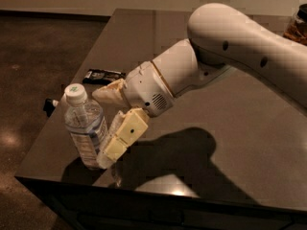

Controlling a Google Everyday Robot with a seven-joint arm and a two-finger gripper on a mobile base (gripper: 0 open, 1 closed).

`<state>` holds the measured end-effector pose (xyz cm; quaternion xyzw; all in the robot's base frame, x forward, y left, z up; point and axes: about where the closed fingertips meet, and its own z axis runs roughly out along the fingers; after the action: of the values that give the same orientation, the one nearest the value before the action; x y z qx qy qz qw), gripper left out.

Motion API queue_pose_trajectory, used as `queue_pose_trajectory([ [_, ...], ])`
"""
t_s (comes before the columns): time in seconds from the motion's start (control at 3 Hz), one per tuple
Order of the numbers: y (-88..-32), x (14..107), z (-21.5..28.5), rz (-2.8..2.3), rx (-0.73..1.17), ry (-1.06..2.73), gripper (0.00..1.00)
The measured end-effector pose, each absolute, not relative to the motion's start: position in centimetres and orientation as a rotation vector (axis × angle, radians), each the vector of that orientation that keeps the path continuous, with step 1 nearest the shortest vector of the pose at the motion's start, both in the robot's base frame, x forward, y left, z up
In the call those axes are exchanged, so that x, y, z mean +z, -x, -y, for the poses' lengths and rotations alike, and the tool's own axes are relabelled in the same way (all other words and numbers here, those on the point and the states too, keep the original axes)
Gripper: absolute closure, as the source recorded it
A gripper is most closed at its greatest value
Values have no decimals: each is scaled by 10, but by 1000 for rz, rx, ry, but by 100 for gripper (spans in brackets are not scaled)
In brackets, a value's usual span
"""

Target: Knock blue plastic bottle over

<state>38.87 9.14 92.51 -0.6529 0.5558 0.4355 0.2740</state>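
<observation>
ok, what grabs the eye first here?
The big white arm reaches across the dark table, its end effector open right beside the water bottle. The bottle stands upright near the front left corner, with a dark packet lying behind it.

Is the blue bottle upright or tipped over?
Upright. The bottle stands on its base, cap on top; the open pincer is close beside it.
</observation>
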Motion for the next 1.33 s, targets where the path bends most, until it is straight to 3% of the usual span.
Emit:
queue_pose_trajectory([
  [0.33,-382,928,-105,-1470,1216,1750,14],
  [0.67,-378,930,-114,-1459,1254,1747,38],
  [1.0,-383,939,-116,-1456,1257,1754,69],
  [1.33,-400,954,-108,-1463,1205,1750,91],
])
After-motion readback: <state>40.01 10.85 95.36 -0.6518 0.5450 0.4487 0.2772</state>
